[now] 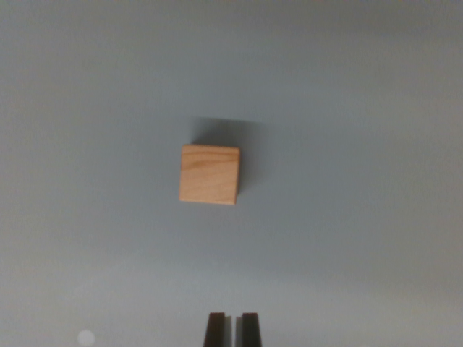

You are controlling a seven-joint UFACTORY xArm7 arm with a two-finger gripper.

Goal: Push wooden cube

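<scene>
Wooden cube [209,174] sits nearly square, no long axis, well apart from the narrowly gapped hand [232,329].

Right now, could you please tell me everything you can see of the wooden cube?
The cube is light tan wood with faint grain, seen from above so mainly its square top shows. It sits flat and alone on the plain grey surface, near the middle of the wrist view, casting a dark shadow beyond its far and right edges. Nothing touches it; the tool is at the bottom edge, well apart from it.
</scene>
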